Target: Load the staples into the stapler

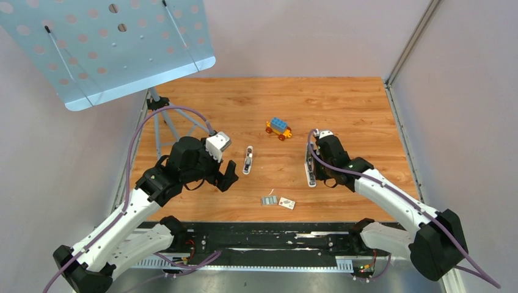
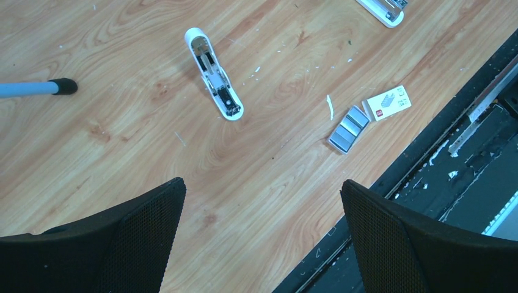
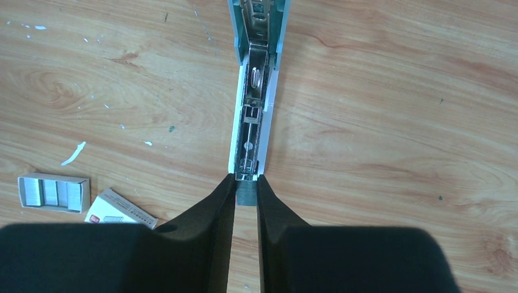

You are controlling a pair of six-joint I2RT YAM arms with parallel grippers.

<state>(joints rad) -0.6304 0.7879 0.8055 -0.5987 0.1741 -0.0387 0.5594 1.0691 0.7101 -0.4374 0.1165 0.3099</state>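
A long white stapler (image 3: 251,110) (image 1: 311,166) lies opened flat on the wooden table, its metal channel facing up. My right gripper (image 3: 246,189) (image 1: 314,181) is at the channel's near end, shut on a short grey ribbed strip of staples (image 3: 247,195). More staples (image 3: 54,191) (image 2: 349,129) (image 1: 269,199) rest in a small open tray near the table's front edge. My left gripper (image 2: 262,186) (image 1: 221,177) hangs open above bare wood, left of the tray, holding nothing.
A second, smaller white stapler (image 2: 214,76) (image 1: 248,160) lies open between the arms. A white printed box (image 2: 386,102) (image 3: 116,213) (image 1: 286,204) sits beside the tray. A toy brick car (image 1: 278,128) stands farther back. A stand with a perforated plate (image 1: 104,49) is at the back left.
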